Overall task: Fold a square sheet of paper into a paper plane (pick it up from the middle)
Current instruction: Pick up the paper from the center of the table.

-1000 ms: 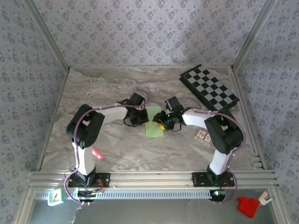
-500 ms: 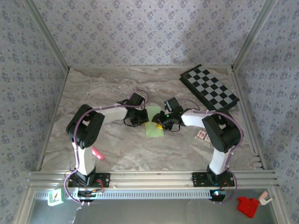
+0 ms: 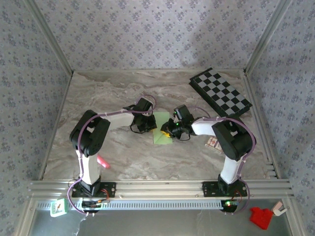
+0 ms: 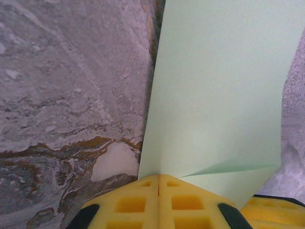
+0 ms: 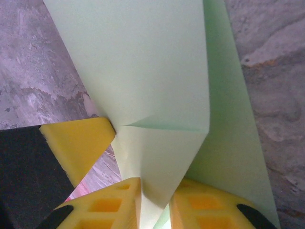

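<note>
The square sheet of paper (image 3: 162,133) is pale green and lies partly folded on the marble table, between my two grippers. In the left wrist view the sheet (image 4: 219,90) shows a diagonal crease. My left gripper (image 4: 158,180) is shut, its yellow pads pressed together on the sheet's near edge. In the right wrist view a folded flap of the sheet (image 5: 157,81) runs down between my right gripper's (image 5: 158,205) yellow fingers. They stand narrowly apart around the flap, and the paper brushes both pads. The left gripper's finger (image 5: 76,143) shows beside it.
A black-and-grey chequered board (image 3: 221,92) lies at the back right. A pink marker (image 3: 102,161) lies by the left arm's base, and a small printed card (image 3: 212,143) lies just left of the right arm's elbow. A red object (image 3: 261,218) sits below the table's front rail.
The right gripper's jaws have narrowed around the paper flap and its wrist has edged slightly left. The left gripper and the paper have stayed put.
</note>
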You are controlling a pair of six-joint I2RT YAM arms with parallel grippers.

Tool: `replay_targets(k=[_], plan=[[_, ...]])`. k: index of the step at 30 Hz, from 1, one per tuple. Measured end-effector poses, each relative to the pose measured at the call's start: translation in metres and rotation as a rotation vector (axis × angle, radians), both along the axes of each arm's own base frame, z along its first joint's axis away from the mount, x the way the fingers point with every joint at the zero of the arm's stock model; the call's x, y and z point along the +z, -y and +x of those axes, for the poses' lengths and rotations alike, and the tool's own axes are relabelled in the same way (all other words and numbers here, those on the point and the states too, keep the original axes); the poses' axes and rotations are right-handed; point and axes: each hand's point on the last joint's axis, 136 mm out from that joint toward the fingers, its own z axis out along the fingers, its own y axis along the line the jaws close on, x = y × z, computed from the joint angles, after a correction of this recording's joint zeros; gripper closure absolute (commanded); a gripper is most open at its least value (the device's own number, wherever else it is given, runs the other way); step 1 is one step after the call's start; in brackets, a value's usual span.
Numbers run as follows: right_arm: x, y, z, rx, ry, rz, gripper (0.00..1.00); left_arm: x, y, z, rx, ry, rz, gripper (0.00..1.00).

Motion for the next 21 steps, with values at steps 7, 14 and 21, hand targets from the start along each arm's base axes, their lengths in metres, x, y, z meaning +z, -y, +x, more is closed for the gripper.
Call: replay_targets(k=[7, 14, 21], plan=[[0.001, 0.000, 0.002, -0.005, 0.008, 0.006, 0.89, 0.000, -0.003, 0.001, 0.005, -0.001, 0.001, 0.88], [0.006, 0.002, 0.009, -0.007, 0.040, 0.015, 0.94, 0.029, -0.031, 0.021, 0.058, 0.058, -0.034, 0.62], [0.051, 0.004, 0.028, 0.000, 0.185, 0.088, 0.95, 0.083, -0.072, 0.036, 0.166, 0.176, -0.185, 0.31]])
